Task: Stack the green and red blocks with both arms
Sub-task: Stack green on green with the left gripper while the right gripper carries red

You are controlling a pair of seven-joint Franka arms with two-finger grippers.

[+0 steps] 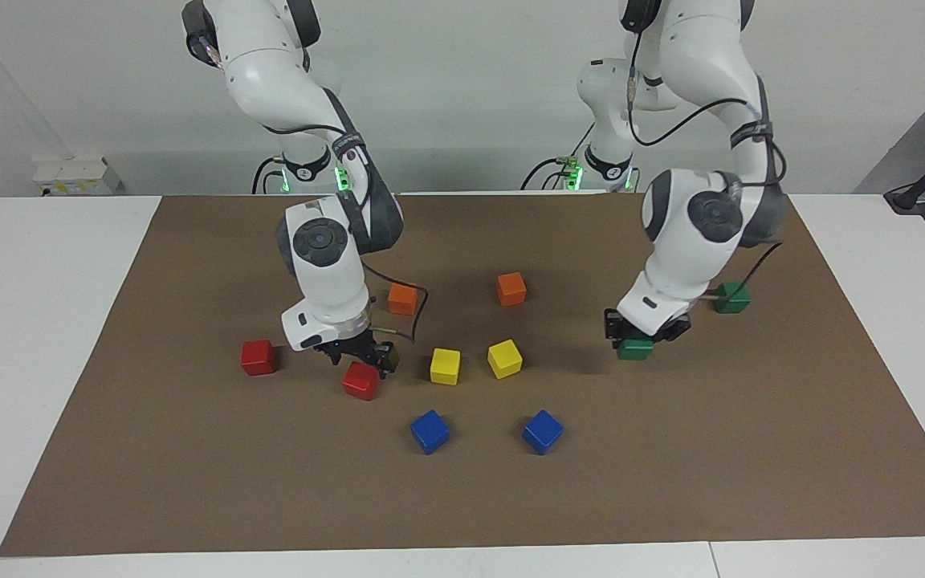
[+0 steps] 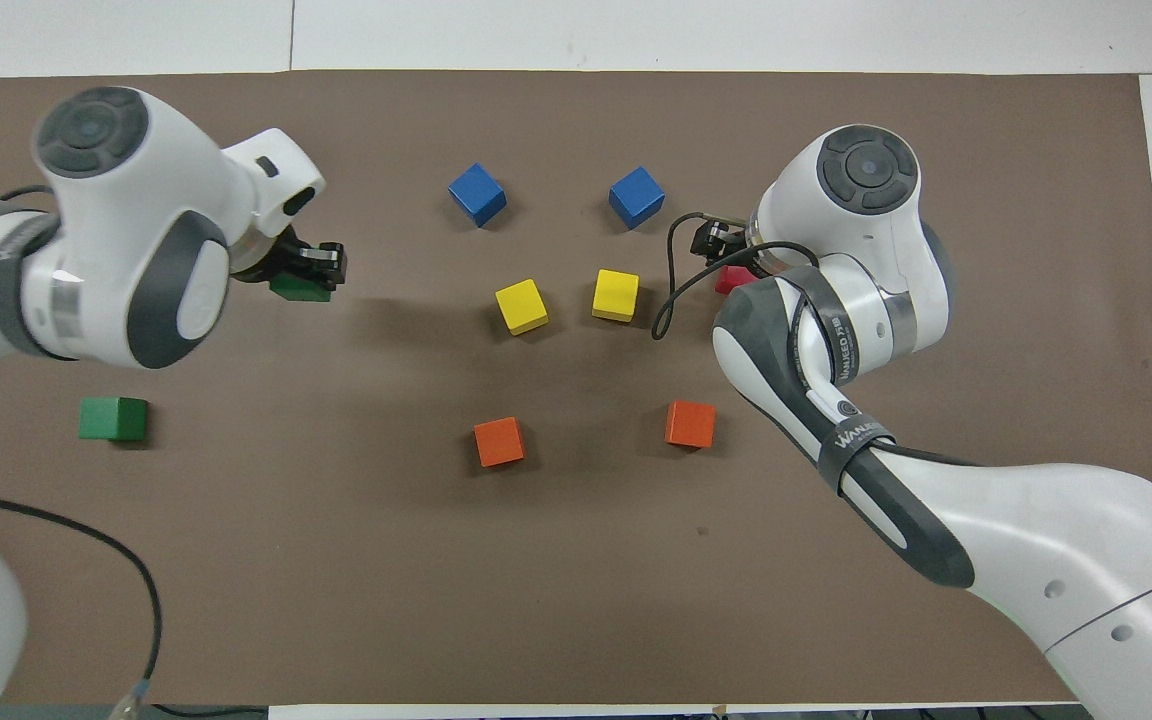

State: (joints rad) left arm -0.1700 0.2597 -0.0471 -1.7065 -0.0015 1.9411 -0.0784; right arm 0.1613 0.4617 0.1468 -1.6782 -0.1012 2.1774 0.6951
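Note:
My left gripper point(image 1: 639, 337) point(image 2: 304, 268) is shut on a green block point(image 1: 635, 349) point(image 2: 298, 290) and holds it well above the brown mat. It hangs over the stretch between the yellow blocks and the second green block point(image 1: 731, 297) point(image 2: 113, 418), which rests on the mat at the left arm's end. My right gripper point(image 1: 362, 357) point(image 2: 721, 243) stands open just above a red block point(image 1: 360, 380) point(image 2: 733, 279) that lies on the mat. A second red block point(image 1: 258, 357) sits toward the right arm's end; the right arm hides it in the overhead view.
Two orange blocks point(image 1: 402, 299) point(image 1: 511, 288) lie nearer the robots. Two yellow blocks point(image 1: 445, 365) point(image 1: 504, 358) sit mid-mat, and two blue blocks point(image 1: 429, 431) point(image 1: 543, 431) lie farther out. The brown mat point(image 1: 751, 449) covers most of the white table.

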